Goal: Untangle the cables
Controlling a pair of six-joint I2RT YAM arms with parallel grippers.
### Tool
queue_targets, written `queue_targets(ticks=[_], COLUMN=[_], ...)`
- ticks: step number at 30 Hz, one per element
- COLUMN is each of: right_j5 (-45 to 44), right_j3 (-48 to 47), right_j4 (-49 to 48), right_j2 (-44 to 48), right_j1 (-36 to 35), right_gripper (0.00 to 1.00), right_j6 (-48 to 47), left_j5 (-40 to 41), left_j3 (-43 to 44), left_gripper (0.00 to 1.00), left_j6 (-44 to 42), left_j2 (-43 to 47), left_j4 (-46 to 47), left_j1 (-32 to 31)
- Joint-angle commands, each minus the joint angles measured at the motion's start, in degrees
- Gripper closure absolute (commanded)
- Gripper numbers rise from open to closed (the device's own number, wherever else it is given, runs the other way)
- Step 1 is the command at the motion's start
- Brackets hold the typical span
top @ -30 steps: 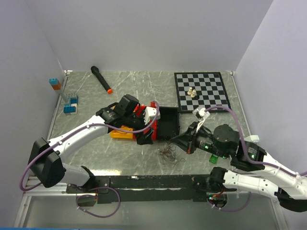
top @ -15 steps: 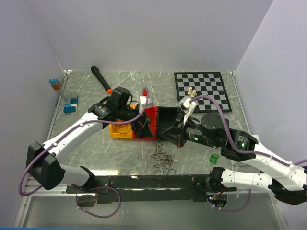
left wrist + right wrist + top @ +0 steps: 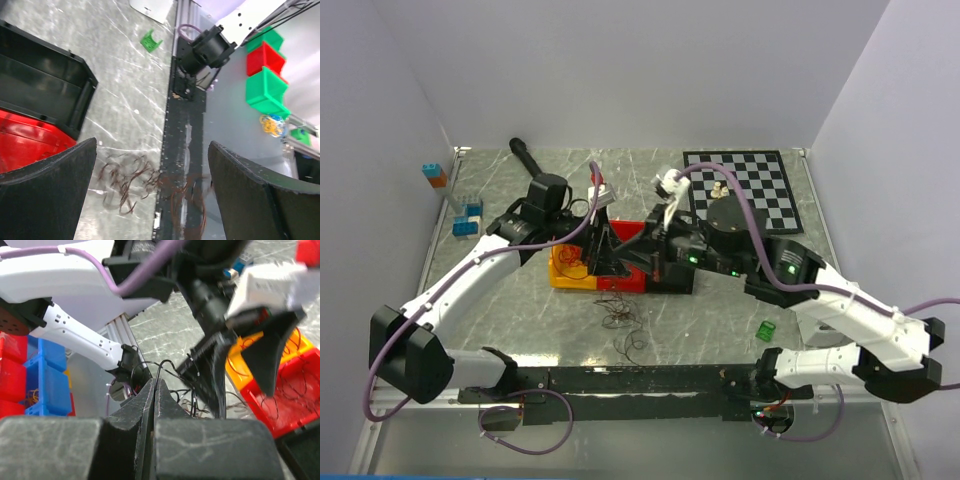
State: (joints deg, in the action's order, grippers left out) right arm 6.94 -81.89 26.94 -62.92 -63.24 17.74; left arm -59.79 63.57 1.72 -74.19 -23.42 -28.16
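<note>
Left gripper [image 3: 152,150]: jaws wide apart, nothing held. Shifted left and far within the last 1 s, now raised above the red bin [image 3: 620,280].

Cables [image 3: 620,320]: loose dark and reddish heap on the table, just near of the red bin. Dragged left and drawn out thinner than 1 s ago.

Right gripper [image 3: 154,382]: fingers pressed together, 1 dark strand seemingly pinched at the tips. Swung left toward the bin.

Separation judged begun, not finished.

Three cams here
Top looks down from behind; close-up wrist cams share the cables [image 3: 125,182] and red bin [image 3: 25,145].
</note>
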Motion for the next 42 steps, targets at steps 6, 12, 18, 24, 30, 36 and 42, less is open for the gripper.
queue_targets(ticks=[6,12,18,24,30,36,42], right_j5=[2.1,0.6,-1.0,-1.9,-1.4,-0.9,0.7], right_j3=[-8.1,-7.4,-7.0,-6.0,-4.4,-4.0,-4.0], right_j4=[-3.0,-2.6,-1.3,0.3,1.5,1.6,1.3], right_j2=[-4.7,-2.8,-1.2,1.2,2.8,3.0,2.8], right_j1=[-0.4,-0.4,-0.4,-0.4,-0.4,-0.4,-0.4], right_gripper=[1.00,1.00,1.00,1.00,1.00,1.00,1.00], right_j6=[-3.8,-4.1,-4.5,-4.6,-4.5,-4.6,-4.8], left_j5=[-2.7,2.7,6.3,10.4,7.9,-4.9,-12.9], left_j3=[-1.5,-1.7,-1.3,-0.2,5.0,2.3,1.6], left_gripper=[0.23,0.59,0.96,0.61,0.18,0.03,0.03], left_j6=[-6.8,-12.7,-13.8,-14.7,-19.1,-41.6,-76.1], left_j2=[2.7,4.3,4.1,4.8,2.9,6.9,5.6], left_j4=[-4.1,-9.5,-11.0,-10.4,-14.0,-23.2,-44.0], left_j1=[-0.1,0.3,1.4,6.3,13.7,16.3,16.4])
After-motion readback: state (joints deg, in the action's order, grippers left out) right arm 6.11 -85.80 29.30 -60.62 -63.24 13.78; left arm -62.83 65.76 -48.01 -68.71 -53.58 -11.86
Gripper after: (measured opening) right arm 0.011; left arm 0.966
